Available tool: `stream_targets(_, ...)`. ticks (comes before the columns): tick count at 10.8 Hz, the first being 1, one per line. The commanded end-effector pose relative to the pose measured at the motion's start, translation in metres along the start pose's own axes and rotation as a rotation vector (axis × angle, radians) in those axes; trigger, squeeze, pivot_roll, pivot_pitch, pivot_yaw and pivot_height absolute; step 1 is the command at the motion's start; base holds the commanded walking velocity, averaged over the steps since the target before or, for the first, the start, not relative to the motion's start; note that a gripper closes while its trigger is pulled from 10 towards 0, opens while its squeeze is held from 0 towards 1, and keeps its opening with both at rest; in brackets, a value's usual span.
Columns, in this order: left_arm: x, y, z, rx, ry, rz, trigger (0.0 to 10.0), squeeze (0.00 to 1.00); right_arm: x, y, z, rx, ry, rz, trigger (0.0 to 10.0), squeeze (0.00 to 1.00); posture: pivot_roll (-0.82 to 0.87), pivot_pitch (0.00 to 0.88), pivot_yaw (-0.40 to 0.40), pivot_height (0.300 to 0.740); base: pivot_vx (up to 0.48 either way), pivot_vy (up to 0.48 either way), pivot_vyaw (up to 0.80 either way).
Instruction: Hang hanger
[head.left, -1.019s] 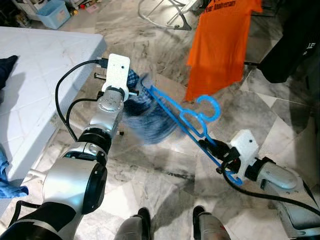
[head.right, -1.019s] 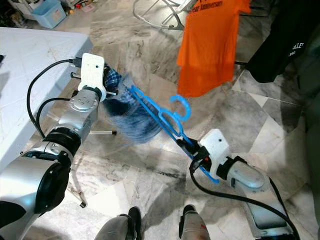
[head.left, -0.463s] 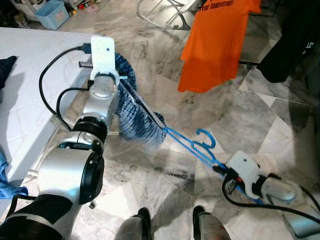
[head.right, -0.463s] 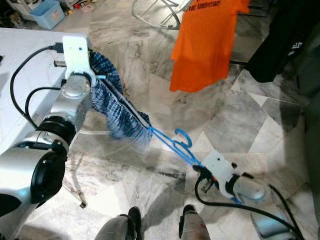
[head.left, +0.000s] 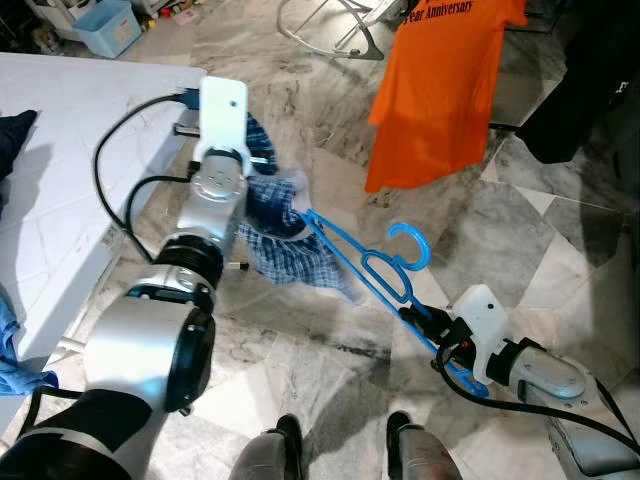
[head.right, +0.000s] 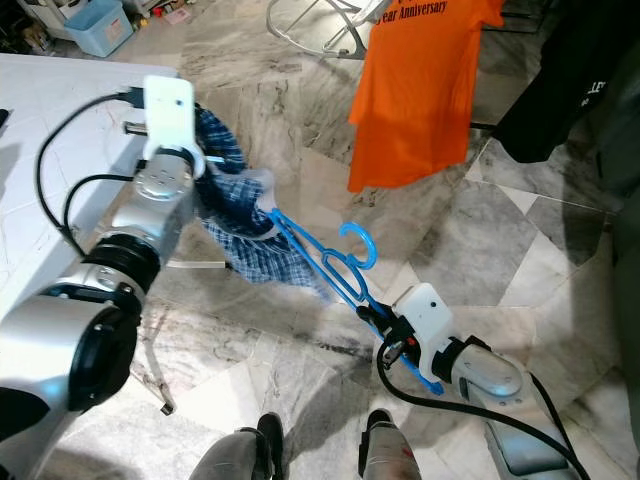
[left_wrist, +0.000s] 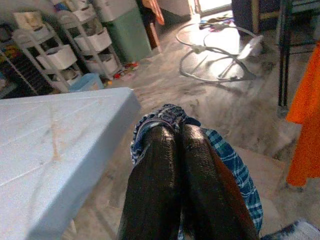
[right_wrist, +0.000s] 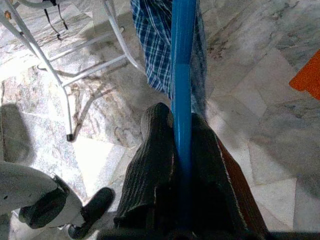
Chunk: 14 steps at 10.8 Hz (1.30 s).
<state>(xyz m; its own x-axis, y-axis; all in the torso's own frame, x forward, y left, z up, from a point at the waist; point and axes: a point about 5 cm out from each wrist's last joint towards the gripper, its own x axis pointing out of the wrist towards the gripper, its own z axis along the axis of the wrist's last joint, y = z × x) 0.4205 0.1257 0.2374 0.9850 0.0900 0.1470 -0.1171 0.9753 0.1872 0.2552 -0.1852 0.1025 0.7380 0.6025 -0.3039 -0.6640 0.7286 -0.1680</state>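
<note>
A bright blue plastic hanger (head.left: 365, 262) slants over the marble floor (head.left: 520, 230), its hook curled upward, one end inside a blue plaid garment (head.left: 285, 240). The right wrist view adds white table legs (right_wrist: 75, 65) behind the cloth. The right gripper (right_wrist: 182, 165) pinches the hanger's lower bar between its fingers (right_wrist: 150, 175). The left gripper (left_wrist: 175, 150), fingers pressed together, grips the garment beside the white table (head.left: 70, 130).

Blue plastic hanger (head.left: 372, 262), tilted, hook upward, its lower end clamped between the fingers of the right gripper (right_wrist: 181, 150). A blue plaid shirt (head.left: 285, 235) drapes over its upper end, bunched and pinched in the closed left gripper (left_wrist: 176, 145).
</note>
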Motion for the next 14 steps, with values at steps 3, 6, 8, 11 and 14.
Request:
stream_targets(3,-0.001,0.003,-0.007,0.01,0.033,0.021,10.0,0.0,-0.002,0.001,-0.003,-0.04,0.041,0.012,10.0,0.0,-0.25,0.25,0.165,0.74,0.0,0.0,0.0)
stream_targets(6,0.006,0.031,0.008,-0.01,-0.017,0.174,10.0,0.0,-0.009,-0.014,-0.037,0.005,0.207,-0.156,10.0,0.0,-0.26,0.248,0.166,0.74,0.0,0.0,0.0)
stream_targets(8,0.003,0.044,-0.007,0.0,0.031,0.237,10.0,0.0,-0.01,-0.004,-0.032,0.008,0.165,-0.095,10.0,0.0,-0.28,0.254,0.167,0.74,0.0,0.0,0.0)
stream_targets(11,-0.002,0.017,-0.013,0.002,0.038,0.148,10.0,0.0,-0.012,0.008,-0.013,0.027,0.049,0.017,10.0,0.0,-0.3,0.248,0.15,0.74,0.0,0.0,0.0)
stream_targets(14,-0.007,-0.018,0.0,-0.161,-0.049,-0.092,10.0,0.0,0.006,-0.027,-0.007,0.165,-0.023,-0.295,10.0,0.0,-0.28,0.236,0.14,0.74,0.0,0.0,0.0)
